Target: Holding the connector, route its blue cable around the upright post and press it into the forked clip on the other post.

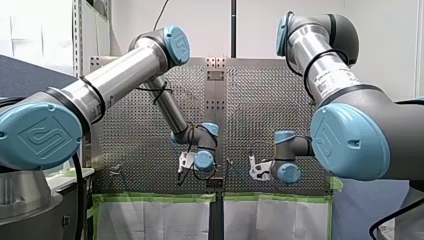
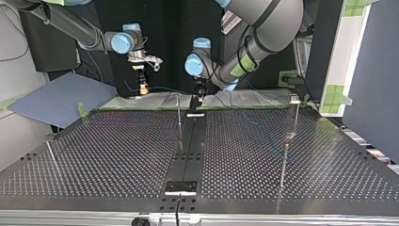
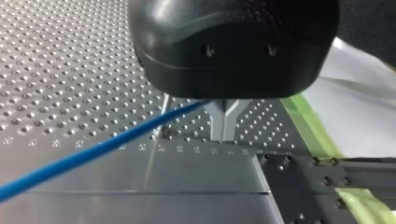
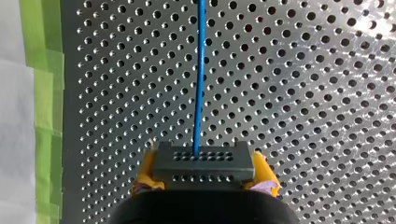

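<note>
- Perforated metal table [image 2: 117,155] spreads under both my arms, with a thin upright metal post [image 2: 179,120] standing near its dark middle strip.
- My right gripper [image 2: 142,87] hangs at the top view's left, farther from that camera than the post. Its yellow pads [image 4: 145,170] are clenched on the dark grey, hole-studded connector block [image 4: 204,161].
- My left gripper [image 2: 196,98] hangs just beside the post, so it is the nearer tool. Whether it grips anything I cannot tell.
- The thin blue cable [image 4: 200,84] leaves the connector straight ahead, its long axis in line with my right gripper.
- My left gripper's two grey fingers show under its body, closed together. The cable reaches just beside them, not visibly seated in a clip, so I judge pressing-in remains.
</note>
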Motion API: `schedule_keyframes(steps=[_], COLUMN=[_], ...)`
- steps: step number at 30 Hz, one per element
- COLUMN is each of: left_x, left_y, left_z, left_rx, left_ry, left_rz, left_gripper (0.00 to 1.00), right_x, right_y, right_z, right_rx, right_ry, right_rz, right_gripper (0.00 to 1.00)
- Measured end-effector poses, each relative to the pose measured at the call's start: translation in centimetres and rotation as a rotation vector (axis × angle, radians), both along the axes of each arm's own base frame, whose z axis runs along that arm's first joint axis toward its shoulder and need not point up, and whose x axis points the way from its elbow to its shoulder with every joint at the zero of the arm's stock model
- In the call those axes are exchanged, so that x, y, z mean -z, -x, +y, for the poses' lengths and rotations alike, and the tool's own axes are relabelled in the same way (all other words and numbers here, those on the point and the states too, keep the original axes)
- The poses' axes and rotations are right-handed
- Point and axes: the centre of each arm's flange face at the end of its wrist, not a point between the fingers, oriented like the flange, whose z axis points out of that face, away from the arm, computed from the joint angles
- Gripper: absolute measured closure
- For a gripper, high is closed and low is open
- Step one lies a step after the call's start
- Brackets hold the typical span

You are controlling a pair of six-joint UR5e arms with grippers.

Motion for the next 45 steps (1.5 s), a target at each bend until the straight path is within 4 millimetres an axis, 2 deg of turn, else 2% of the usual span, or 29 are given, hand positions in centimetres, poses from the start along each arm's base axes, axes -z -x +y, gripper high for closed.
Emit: schedule_keyframes(steps=[11,25,45], left_x=[0.1,0.0,0.0], left_y=[-0.9,-1.3,-1.3], left_z=[1.0,0.7,0.7], left_rx=[-0.010,0.032,0.044], left_ry=[0.018,0.045,0.042], left_rz=[0.008,0.010,0.021], left_gripper=[0.99,0.99,0.99], right_x=[-0.4,-1.0,-1.1], right_y=[0.3,0.6,3.3], right_z=[-1.4,-3.3,-5.1], right_rx=[-0.001,0.011,0.063], right_ry=[-0.002,-0.006,-0.009], right_rz=[0.001,0.002,0.007], right_gripper=[1.00,1.00,1.00])
